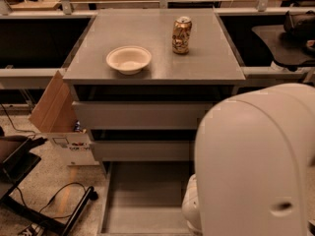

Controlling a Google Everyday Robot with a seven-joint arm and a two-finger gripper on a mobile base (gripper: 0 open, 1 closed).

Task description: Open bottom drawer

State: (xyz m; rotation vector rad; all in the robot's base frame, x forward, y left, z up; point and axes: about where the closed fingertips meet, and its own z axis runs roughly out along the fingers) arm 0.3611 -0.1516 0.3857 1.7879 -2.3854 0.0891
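The bottom drawer (142, 200) of the grey cabinet stands pulled out toward me, its wide shallow grey box showing with nothing in it. Its front lies at or below the picture's bottom edge. The two matching drawers above it, the top one (140, 115) and the middle one (142, 150), are pushed in. My white arm (256, 166) fills the lower right and hides the drawer's right side. The gripper is mostly hidden behind the arm, peeking out at its lower left edge.
On the cabinet top (206, 58) stand a white bowl (128, 59) and a dented gold can (181, 35). An open cardboard box (59, 117) leans at the cabinet's left. Black cables and a stand (54, 205) lie on the floor at left. A dark chair seat (285, 43) is at right.
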